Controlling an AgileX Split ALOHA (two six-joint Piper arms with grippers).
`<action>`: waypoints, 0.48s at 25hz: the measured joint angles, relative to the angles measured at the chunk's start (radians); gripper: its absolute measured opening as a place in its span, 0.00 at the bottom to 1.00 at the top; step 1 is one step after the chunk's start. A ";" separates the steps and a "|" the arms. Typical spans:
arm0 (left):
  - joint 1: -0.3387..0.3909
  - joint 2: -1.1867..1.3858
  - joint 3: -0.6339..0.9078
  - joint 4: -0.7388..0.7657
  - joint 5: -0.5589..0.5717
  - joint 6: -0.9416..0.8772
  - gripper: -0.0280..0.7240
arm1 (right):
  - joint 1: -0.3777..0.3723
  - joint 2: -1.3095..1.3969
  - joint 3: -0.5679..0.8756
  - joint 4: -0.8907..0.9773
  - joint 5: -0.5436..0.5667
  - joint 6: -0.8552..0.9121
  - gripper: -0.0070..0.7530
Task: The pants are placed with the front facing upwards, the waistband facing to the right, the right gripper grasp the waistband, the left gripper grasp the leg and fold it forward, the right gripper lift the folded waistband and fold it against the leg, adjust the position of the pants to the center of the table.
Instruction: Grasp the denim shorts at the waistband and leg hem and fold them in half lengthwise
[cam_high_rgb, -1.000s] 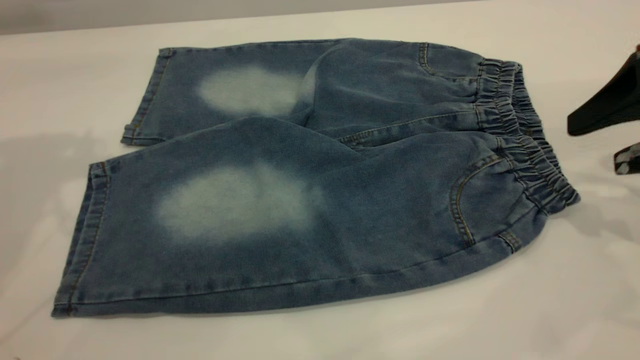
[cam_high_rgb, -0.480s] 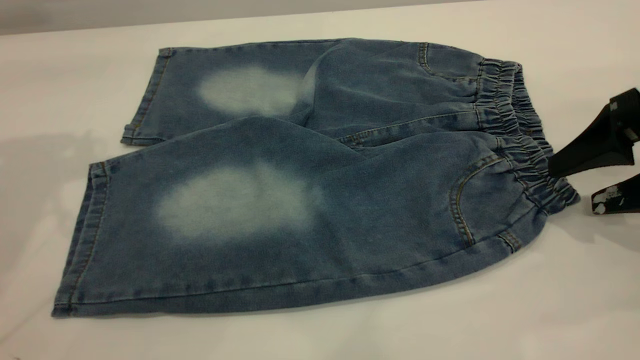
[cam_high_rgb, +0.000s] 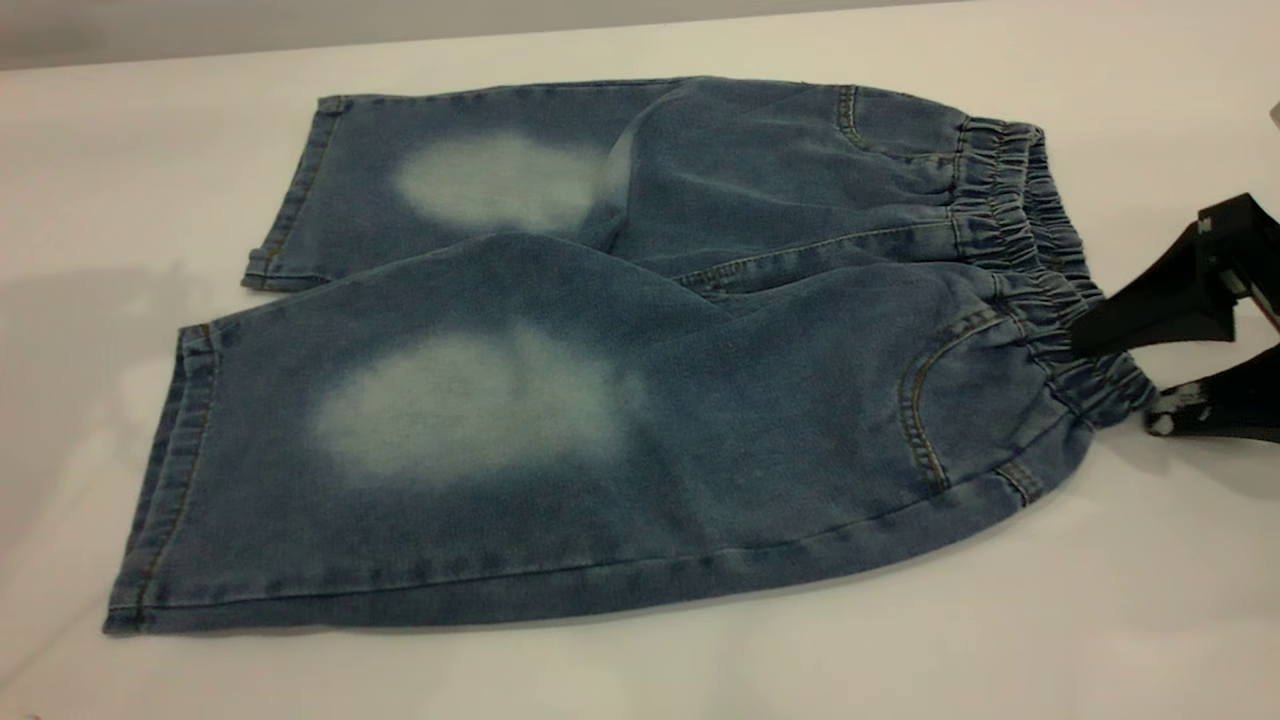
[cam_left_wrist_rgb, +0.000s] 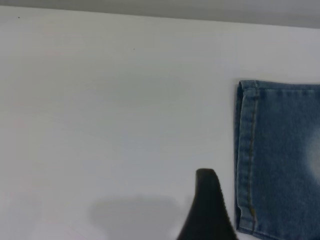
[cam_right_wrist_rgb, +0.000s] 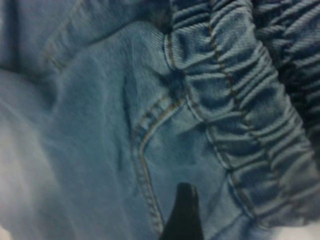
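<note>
Pants (cam_high_rgb: 600, 350) laid flat on table (cam_high_rgb: 1150, 600), waistband (cam_high_rgb: 1040, 270) toward right.

Right hand (cam_high_rgb: 1115, 385) spread wide at near end of waistband; upper finger over ruched band, lower finger low at table level just beside it; nothing gripped yet.

Risk judged: only top layer or thin pucker pinched, band slipping on lift; lower finger snagging hem and shoving pants leftward.

Left hand (cam_left_wrist_rgb: 207, 210) near leg hem, apart from denim; open and empty.

Bare table left open on all sides of pants.

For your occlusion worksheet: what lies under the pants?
The pants lie flat on the table. Only bare tabletop shows around them; whatever is beneath the denim is covered and cannot be seen.
</note>
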 joint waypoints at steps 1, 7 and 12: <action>0.000 0.000 0.000 0.000 0.000 0.000 0.67 | 0.000 0.009 0.000 0.016 0.018 0.000 0.74; 0.000 0.000 0.000 0.000 0.000 0.000 0.67 | 0.000 0.058 0.000 0.050 0.108 0.000 0.74; 0.000 0.000 0.000 0.000 0.001 0.000 0.67 | 0.000 0.068 0.001 0.049 0.170 0.000 0.74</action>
